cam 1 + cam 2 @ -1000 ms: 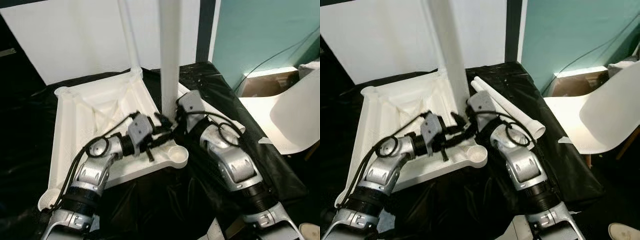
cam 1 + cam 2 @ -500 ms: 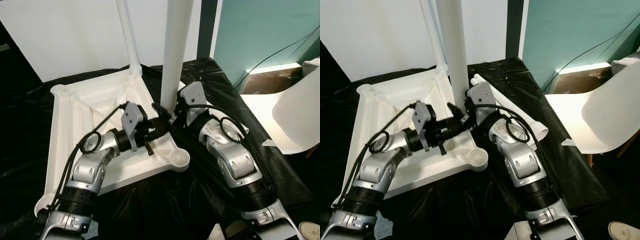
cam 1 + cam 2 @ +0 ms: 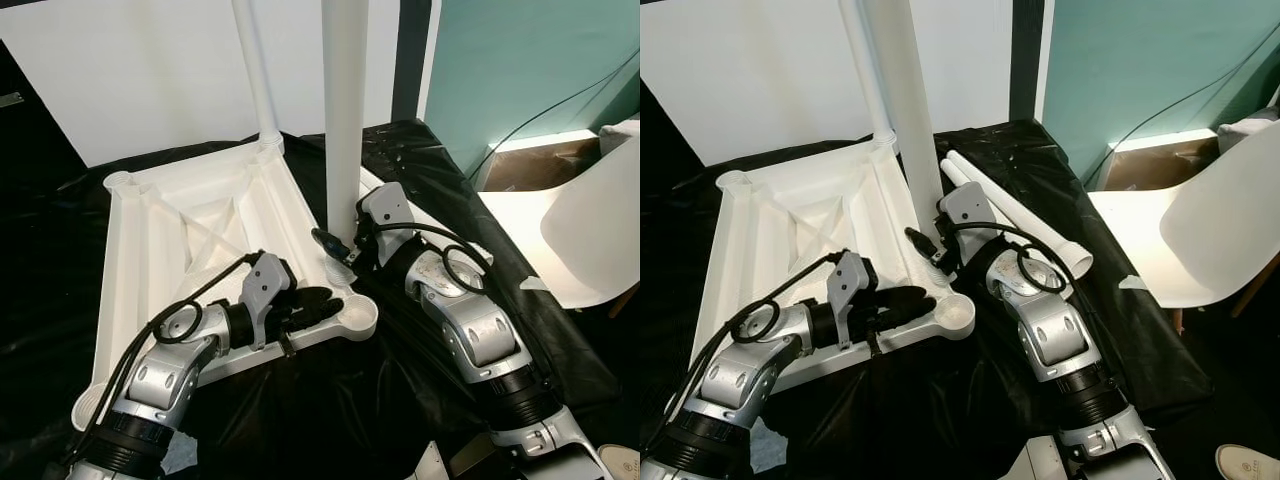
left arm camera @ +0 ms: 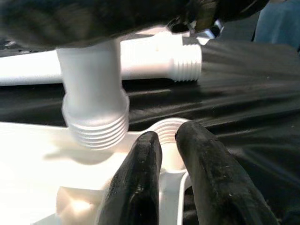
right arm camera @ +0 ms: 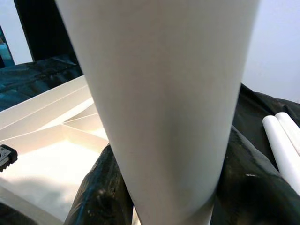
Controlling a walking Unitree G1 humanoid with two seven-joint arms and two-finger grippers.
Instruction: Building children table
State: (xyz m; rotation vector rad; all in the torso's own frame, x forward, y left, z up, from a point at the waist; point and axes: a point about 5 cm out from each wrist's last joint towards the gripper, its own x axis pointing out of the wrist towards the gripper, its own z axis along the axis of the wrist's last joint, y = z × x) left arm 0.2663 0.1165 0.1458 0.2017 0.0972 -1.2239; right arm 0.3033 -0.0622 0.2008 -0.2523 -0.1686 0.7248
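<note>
The white table top point(image 3: 170, 235) lies upside down on a black cloth. One white leg point(image 3: 255, 70) stands in its far corner socket. My right gripper point(image 3: 340, 243) is shut on a second white leg point(image 3: 345, 110), held upright. Black fingers point(image 5: 101, 197) flank that leg in the right wrist view. Its threaded end point(image 4: 96, 124) hovers just over the table top, beside the near right corner socket point(image 3: 358, 313). My left gripper point(image 3: 332, 300) lies low along the table's near edge, its fingers point(image 4: 140, 168) nearly together and holding nothing, tips at the socket rim point(image 4: 168, 129).
Two spare legs point(image 3: 1015, 215) lie on the cloth right of the table top. A white chair point(image 3: 590, 230) stands at the right, before a teal wall. A white panel point(image 3: 150, 70) backs the scene. A shoe point(image 3: 1250, 465) sits at the lower right.
My left gripper has drawn back from the held leg and dropped to the near corner socket. The held leg now stands straighter. The camera view shifted slightly.
</note>
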